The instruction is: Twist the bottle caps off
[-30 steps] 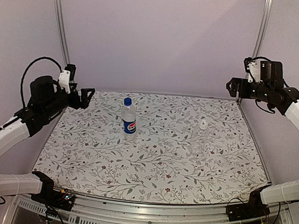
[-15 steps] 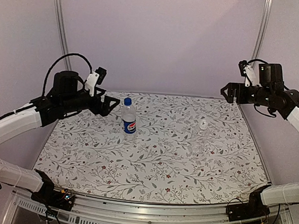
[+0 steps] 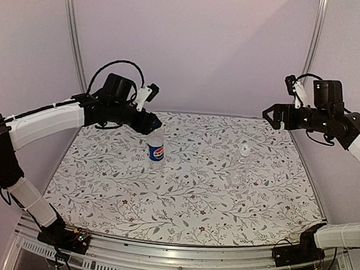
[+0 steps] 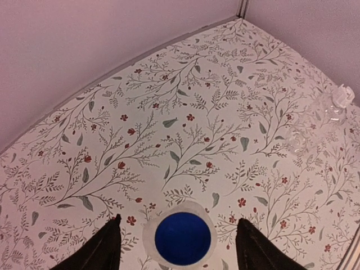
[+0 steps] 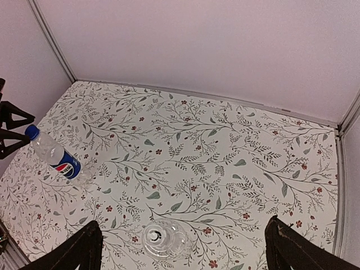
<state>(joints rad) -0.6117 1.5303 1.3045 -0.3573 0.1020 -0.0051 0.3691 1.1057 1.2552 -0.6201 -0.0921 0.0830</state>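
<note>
The taller bottle (image 3: 156,149), with a Pepsi label, stands upright left of the table's middle. My left gripper (image 3: 151,126) hangs right over its top and hides the cap from the top view. In the left wrist view the blue cap (image 4: 183,238) sits between the two fingers of my left gripper (image 4: 179,219), with a gap on each side; the jaws are open. The shorter clear bottle (image 3: 244,156) with its pale cap (image 3: 245,149) stands to the right. My right gripper (image 3: 268,114) hovers high to the right of that bottle (image 5: 163,239), open and empty.
A floral cloth (image 3: 189,190) covers the table. Pale walls close in the back and both sides, with metal posts (image 3: 73,36) in the back corners. A metal rail (image 3: 178,257) with the arm bases runs along the front edge.
My left arm has swung right from the left wall to above the Pepsi bottle, and its jaws have narrowed around the blue cap. The right gripper has drifted slightly left.
</note>
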